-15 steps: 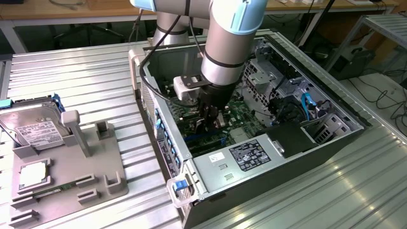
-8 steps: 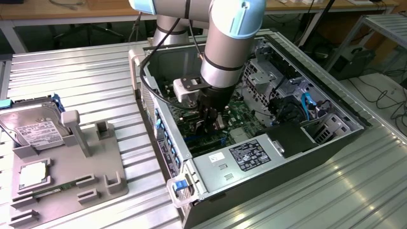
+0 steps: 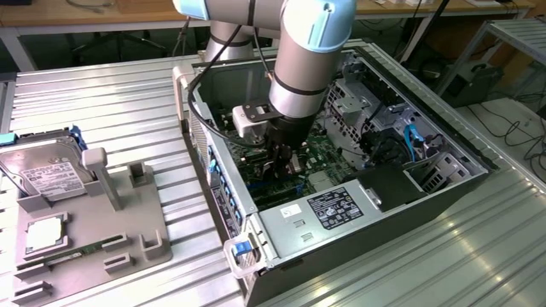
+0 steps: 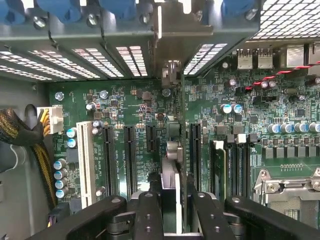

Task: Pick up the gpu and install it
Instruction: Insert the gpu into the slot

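My gripper (image 3: 286, 165) reaches down into the open computer case (image 3: 224, 144), just above the green motherboard (image 4: 125, 100). The wrist view shows the black fingers (image 4: 148, 212) closed on the gpu (image 4: 172, 150), a thin card seen edge-on. It stands upright over the board between two black expansion slots (image 4: 130, 155), its metal bracket end (image 4: 170, 30) toward the case's rear slot openings. I cannot tell whether its lower edge sits in a slot.
A grey fixture plate (image 3: 94, 236) at the exterior view's left carries a silver hard drive (image 3: 47, 169), a processor (image 3: 43, 235) and a memory stick (image 3: 68, 254). Inside the case are a power supply (image 3: 341, 208), drive cages (image 3: 358, 96) and yellow-black cables (image 4: 30, 135).
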Controlling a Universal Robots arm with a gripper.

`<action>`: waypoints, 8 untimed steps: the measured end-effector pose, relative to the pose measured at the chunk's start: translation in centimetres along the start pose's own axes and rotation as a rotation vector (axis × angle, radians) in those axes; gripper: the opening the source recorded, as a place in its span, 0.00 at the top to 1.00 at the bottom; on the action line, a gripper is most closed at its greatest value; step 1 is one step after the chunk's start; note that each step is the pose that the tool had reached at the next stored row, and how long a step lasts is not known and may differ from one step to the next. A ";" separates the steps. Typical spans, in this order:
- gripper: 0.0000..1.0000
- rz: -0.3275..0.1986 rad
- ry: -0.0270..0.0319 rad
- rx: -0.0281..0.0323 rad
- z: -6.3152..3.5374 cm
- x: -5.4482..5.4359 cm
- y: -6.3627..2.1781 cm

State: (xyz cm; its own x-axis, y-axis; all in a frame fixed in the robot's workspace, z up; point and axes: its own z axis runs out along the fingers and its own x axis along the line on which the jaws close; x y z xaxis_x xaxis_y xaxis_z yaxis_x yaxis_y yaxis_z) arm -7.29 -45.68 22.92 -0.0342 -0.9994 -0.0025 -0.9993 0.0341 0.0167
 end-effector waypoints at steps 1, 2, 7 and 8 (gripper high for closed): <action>0.72 0.000 -0.0006 0.0002 0.20 0.0 0.01; 0.72 0.000 0.0001 0.0000 0.36 0.0 0.02; 0.72 -0.001 -0.0010 0.0004 0.90 0.0 0.03; 0.72 -0.001 -0.0010 0.0004 0.91 0.0 0.03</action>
State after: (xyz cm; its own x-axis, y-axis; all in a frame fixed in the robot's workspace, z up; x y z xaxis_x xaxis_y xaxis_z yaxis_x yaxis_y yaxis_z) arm -7.34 -45.67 22.02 -0.0334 -0.9994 -0.0035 -0.9993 0.0333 0.0164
